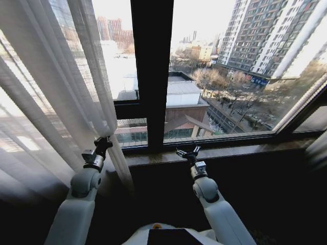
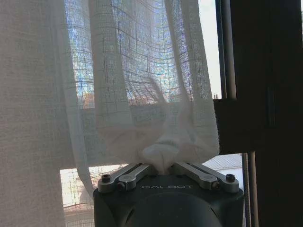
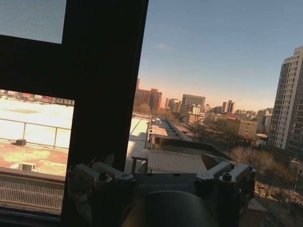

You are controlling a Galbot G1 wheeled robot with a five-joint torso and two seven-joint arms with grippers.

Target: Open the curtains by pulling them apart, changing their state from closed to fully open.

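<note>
Left wrist view: fingers (image 2: 124,176) pinched on a bunch of the curtains (image 2: 142,94), pleats running vertical, panel gathered at far left. Left gripper (image 1: 102,146) at the panel's right edge, further pull likely leftward. Right gripper (image 1: 188,154) spread wide, holding nothing, near the windowsill (image 1: 230,150). Dark window frame (image 1: 150,71) between the arms; glass to the right bare.

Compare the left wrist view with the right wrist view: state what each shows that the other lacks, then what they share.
Left wrist view alone: the left gripper shut on a bunched fold of the sheer white curtain, which covers most of the glass. Right wrist view alone: the right gripper open and holding nothing, with bare glass and high-rise buildings beyond. Both: the dark window frame and daylight outside.
</note>
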